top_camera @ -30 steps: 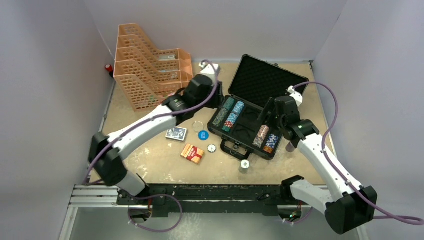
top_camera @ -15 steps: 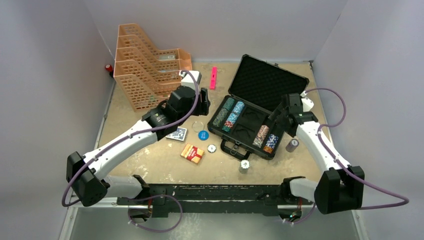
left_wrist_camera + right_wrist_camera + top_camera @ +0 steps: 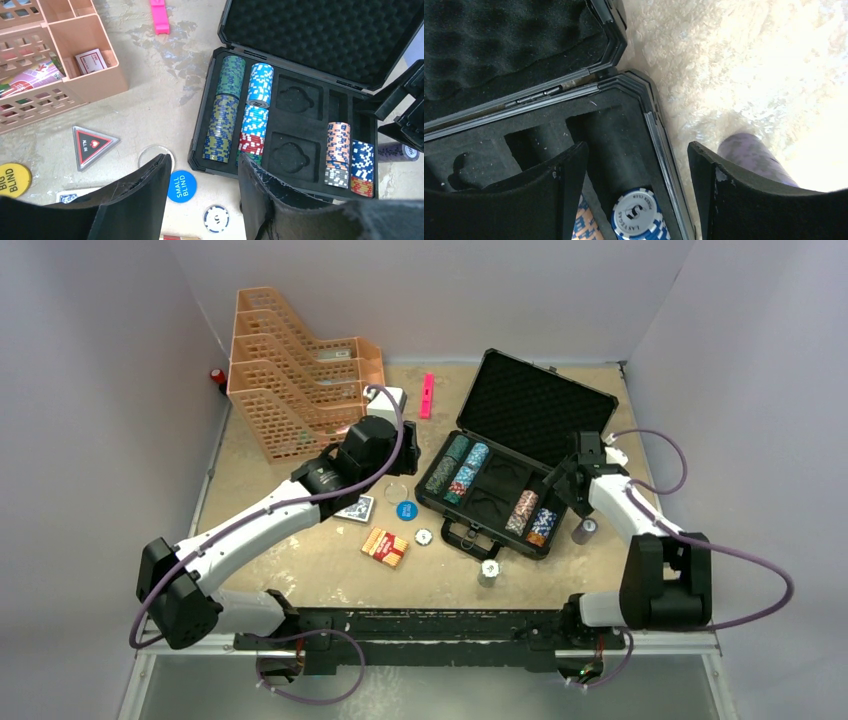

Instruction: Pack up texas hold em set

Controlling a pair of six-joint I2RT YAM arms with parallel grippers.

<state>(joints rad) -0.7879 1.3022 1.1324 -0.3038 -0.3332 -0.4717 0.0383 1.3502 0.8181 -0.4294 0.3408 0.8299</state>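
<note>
The tan, scuffed bench (image 3: pixel 300 570) is carrying everything, and the orange plastic lattice organizer (image 3: pixel 290 380) is standing well to the left of the black hard-shell case (image 3: pixel 535 400), out of the way of the packing. The case is lying open with its egg-crate foam lid propped back, so its moulded foam slots are facing up and ready to be filled.

The left tool (image 3: pixel 204 160) is hovering high beside the case's left edge, half open and holding nothing; it is probably lining up on the loose pieces there. The right tool (image 3: pixel 638 150) is hanging over the case's right edge, wide and also empty, straddling the rim.

Inside the case, 2 long rows of ridged clay-like chips, green (image 3: pixel 225 115) and blue-and-red (image 3: pixel 255 110), are lying on edge in the left channels, and 2 shorter orange (image 3: pixel 338 150) and blue (image 3: pixel 361 165) rows are sitting in the right channels. The 2 middle recesses are showing bare foam.

Left of the case, a red card box (image 3: pixel 384 546) and a blue-backed deck (image 3: pixel 353 508) are lying flat. Just right of the case, a purple cylindrical chip stack (image 3: pixel 754 155) is standing upright, likely the right tool's next pick. Near the case's left front, a triangular all-in marker (image 3: pixel 92 145), a round blue small-blind disc (image 3: pixel 181 185) and a white chip (image 3: pixel 216 218) are waiting unpacked.
</note>
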